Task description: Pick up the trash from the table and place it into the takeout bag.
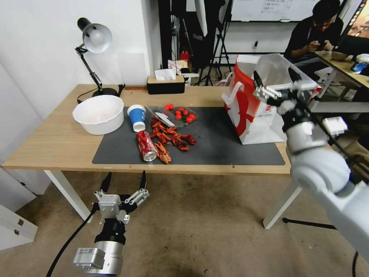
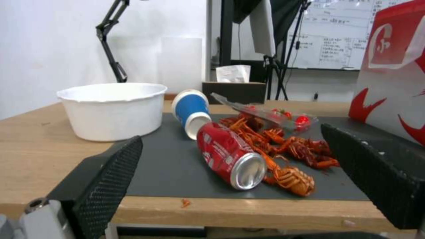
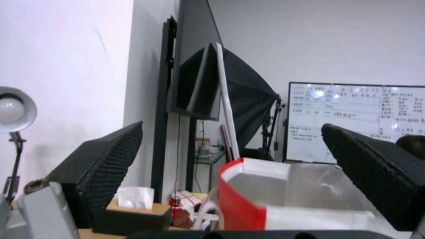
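Red can [image 1: 146,145] lies on its side on the grey mat [image 1: 223,148] near the front edge of the table [image 1: 46,142], its open end toward the robot, just beside scattered crayfish shells [image 1: 171,139]. A blue cup [image 1: 137,117] lies on its side behind it; a white bowl [image 1: 99,114] sits at the mat's left edge. The bag [image 1: 251,111] stands upright at the mat's right end, mouth open. Left gripper [image 1: 124,181] hovers in front of the table edge, higher than the table top, fingers spread, holding nothing. Right gripper [image 1: 275,79] is raised just above the bag's mouth, fingers parted and empty.
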